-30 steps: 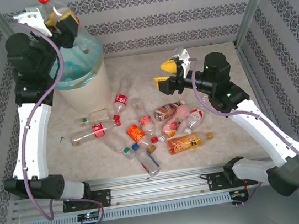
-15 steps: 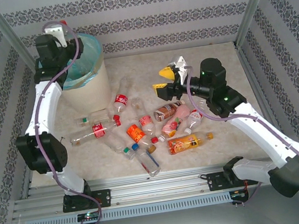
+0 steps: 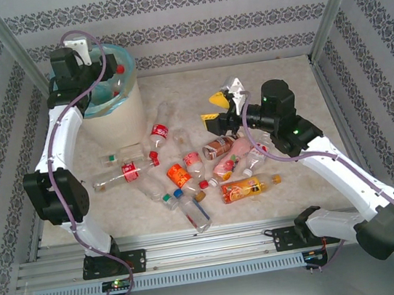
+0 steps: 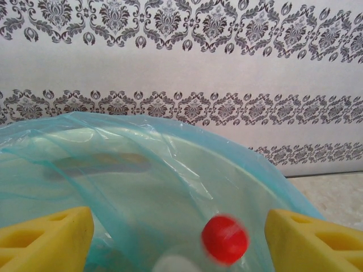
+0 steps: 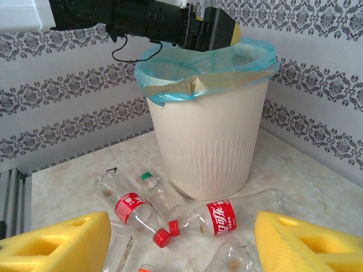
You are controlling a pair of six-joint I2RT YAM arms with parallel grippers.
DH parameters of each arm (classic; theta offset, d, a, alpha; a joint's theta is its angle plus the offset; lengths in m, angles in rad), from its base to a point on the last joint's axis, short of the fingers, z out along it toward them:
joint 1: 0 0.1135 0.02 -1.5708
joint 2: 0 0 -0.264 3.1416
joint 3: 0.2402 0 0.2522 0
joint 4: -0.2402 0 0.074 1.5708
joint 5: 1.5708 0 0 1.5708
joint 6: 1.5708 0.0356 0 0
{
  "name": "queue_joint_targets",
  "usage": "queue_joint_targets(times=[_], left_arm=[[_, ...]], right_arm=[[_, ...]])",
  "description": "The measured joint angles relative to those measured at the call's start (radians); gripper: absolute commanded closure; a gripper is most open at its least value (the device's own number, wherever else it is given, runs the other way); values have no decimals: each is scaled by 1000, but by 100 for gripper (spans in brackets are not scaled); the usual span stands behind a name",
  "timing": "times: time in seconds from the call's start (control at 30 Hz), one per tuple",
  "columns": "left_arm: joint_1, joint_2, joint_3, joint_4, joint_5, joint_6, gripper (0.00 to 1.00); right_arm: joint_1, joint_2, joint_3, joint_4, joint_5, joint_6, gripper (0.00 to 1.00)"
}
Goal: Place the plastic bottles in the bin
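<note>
My left gripper (image 3: 100,71) hangs over the mouth of the bin (image 3: 112,119), open, with its yellow fingers (image 4: 45,241) far apart. A clear bottle with a red cap (image 4: 225,239) lies blurred between and below them, loose inside the blue-green bag (image 4: 142,170); the cap (image 3: 119,69) also shows from above. Several plastic bottles (image 3: 179,174) lie scattered mid-table. My right gripper (image 3: 215,108) is open in the air above them and faces the bin (image 5: 210,141). Below its spread fingers (image 5: 57,243) lie a red-label bottle (image 5: 212,217) and another one (image 5: 127,207).
A green-capped bottle (image 5: 156,190) lies against the bin's foot. Pink (image 3: 229,163) and orange-label (image 3: 243,189) bottles lie under the right arm. Patterned walls close in the back and both sides. Bare table lies to the far right (image 3: 298,82).
The left arm came down from high above to the bin's mouth, opened and let go of the red-capped bottle, which now drops into the bag. The right gripper sank slightly.
</note>
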State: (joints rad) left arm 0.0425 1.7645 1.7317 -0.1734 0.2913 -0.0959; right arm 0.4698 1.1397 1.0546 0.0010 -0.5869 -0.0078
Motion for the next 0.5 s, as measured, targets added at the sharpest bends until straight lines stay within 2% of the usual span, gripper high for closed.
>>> queue_joint_targets(times=[0.5], left_arm=[[5, 0, 8, -12, 27, -2, 22]], right_arm=[[19, 2, 1, -14, 28, 0, 30]])
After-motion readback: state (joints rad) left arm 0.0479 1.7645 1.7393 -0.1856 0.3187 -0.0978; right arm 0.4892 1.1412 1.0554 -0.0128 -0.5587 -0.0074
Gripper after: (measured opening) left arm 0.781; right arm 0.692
